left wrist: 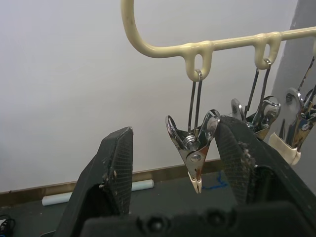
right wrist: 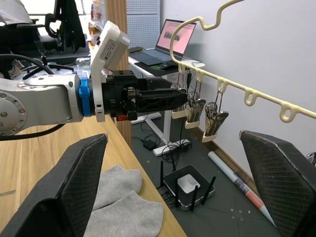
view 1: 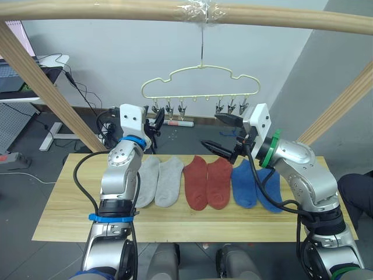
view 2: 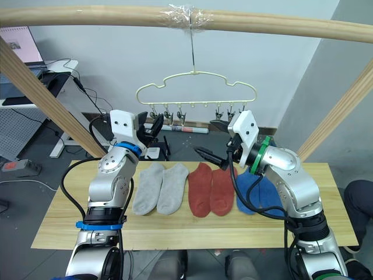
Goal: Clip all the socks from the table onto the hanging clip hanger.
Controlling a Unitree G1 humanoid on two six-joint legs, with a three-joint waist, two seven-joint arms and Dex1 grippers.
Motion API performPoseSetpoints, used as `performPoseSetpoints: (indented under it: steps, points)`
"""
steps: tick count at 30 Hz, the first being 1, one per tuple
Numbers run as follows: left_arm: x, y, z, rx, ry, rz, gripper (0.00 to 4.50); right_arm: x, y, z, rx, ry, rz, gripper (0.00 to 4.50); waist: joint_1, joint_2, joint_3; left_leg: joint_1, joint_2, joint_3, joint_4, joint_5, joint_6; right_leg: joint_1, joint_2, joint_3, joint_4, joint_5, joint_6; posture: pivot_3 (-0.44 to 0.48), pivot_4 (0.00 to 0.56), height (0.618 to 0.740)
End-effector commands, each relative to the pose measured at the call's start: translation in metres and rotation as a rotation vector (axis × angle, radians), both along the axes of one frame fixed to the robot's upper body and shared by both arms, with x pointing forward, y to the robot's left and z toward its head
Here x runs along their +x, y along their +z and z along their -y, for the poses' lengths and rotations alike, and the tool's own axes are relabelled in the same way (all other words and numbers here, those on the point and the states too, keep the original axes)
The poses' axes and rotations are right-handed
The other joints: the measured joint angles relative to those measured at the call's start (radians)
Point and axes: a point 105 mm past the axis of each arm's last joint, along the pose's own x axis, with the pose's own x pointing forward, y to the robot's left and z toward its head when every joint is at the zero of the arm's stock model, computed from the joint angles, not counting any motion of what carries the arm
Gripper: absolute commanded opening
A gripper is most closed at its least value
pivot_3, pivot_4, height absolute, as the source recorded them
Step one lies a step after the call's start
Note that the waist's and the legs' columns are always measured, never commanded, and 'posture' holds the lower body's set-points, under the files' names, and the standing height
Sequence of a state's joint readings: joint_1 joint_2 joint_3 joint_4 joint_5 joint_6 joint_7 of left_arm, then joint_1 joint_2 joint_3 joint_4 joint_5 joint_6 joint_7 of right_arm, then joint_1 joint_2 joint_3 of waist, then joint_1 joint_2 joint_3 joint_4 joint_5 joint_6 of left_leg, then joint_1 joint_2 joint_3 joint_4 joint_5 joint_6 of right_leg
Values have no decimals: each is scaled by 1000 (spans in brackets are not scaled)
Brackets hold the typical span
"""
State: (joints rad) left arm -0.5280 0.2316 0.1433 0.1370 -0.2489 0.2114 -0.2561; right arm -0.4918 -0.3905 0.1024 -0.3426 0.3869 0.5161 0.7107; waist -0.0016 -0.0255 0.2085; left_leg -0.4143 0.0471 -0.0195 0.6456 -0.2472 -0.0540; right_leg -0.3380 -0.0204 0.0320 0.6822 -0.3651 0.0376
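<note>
Surveying from the head, we logged six socks on the table (view 1: 58, 216): grey pair (view 1: 160, 181), red pair (view 1: 208, 182), blue pair (view 1: 254, 185), side by side. Our left gripper (left wrist: 173, 163) stood part open around the end clip (left wrist: 193, 150) of the clip hanger (view 1: 201, 81), visible close-up at the wrist. Our right gripper (view 1: 224, 133) gaped empty, its wrist showing the grey pair below.

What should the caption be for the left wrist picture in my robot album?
Left gripper, jaws part open, raised to the end metal clip of the pale-yellow clip hanger.
</note>
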Motion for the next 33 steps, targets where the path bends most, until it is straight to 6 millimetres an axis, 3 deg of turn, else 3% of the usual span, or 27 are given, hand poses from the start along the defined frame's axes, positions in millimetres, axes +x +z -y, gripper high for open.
performPoseSetpoints:
  steps: [1,8,11,16,18,20,24,27,30,33]
  points:
    - [-2,18,0,-4,-4,66,2743,-8,14,-4,25,31,51,4500,0,0,0,0,0,0,0,0,0,0,0,0,0,0,0,17,223,740]
    - [-2,21,3,-9,-14,78,2743,-8,14,-4,25,28,50,4500,0,0,0,0,0,0,0,0,0,0,0,0,0,0,0,15,226,740]
    - [-2,25,5,-11,-24,94,2202,-8,13,-4,23,26,48,4500,0,0,2,0,0,-1,0,0,0,0,0,0,0,0,0,15,226,740]
    - [-2,27,8,-6,-42,103,805,-8,12,-4,27,17,41,4500,0,0,5,-1,0,-1,0,0,0,0,0,-1,0,0,0,15,226,740]
    - [-2,28,8,-4,-43,105,437,-8,11,-4,28,15,36,4500,0,1,5,-1,0,-1,0,0,0,0,0,0,0,0,0,15,226,740]
    - [-2,29,7,-3,-41,108,172,-8,10,-4,27,13,32,4500,0,1,5,-1,0,-1,0,0,0,0,0,-1,0,0,0,15,226,740]
    - [-3,32,4,17,-29,116,128,-8,0,2,13,-11,5,4500,0,1,5,-1,0,-1,0,0,0,0,0,-1,0,0,0,16,224,740]
    - [-4,29,2,56,-22,94,128,-2,-33,27,-88,-123,-52,4500,2,0,5,-1,0,-1,0,0,0,0,0,-1,-1,0,0,26,223,740]
    - [-7,29,6,82,-55,79,128,7,-85,82,-251,-349,-150,4500,9,0,5,-2,-1,-1,0,0,0,0,0,-1,-1,0,0,43,226,740]
    - [-9,31,7,86,-74,74,128,8,-120,131,-367,-524,-229,4500,10,1,7,-2,-1,-1,0,0,0,0,-1,0,-1,0,0,46,228,740]
